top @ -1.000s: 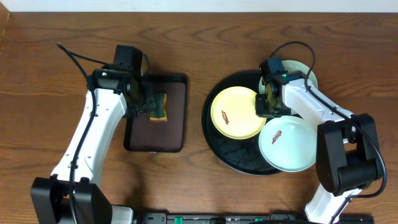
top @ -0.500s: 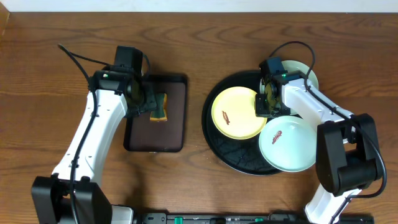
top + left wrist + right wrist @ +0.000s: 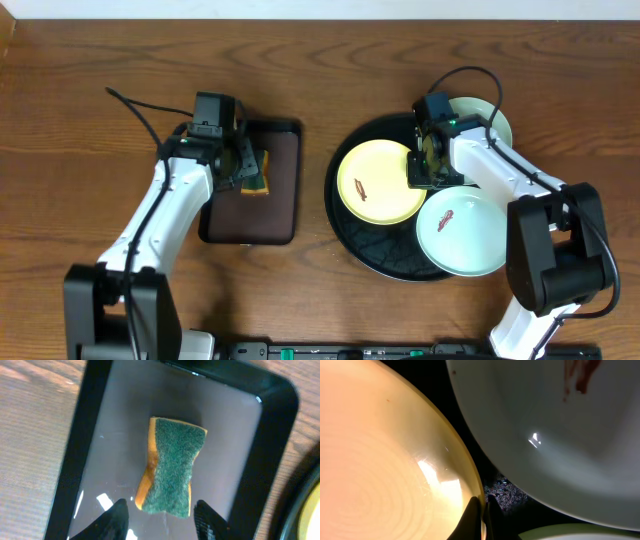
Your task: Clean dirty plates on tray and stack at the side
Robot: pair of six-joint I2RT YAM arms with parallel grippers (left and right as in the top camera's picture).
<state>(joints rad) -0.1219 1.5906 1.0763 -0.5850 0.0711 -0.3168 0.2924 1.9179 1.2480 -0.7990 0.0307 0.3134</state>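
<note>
Right gripper is clamped on the yellow plate's rim, in the tray's left half; lift slowly (white plate crowds it). Left gripper, jaws apart, is still above the sponge.

The yellow plate is pale and plain, with a small brown smear left of its centre. Near right, the mint-white plate has a reddish-brown smear. My black tray looks faintly speckled. On the left, the sponge is dark green over orange. Its brown tray has a black rim. The table is brown wood with a darker grain.
</note>
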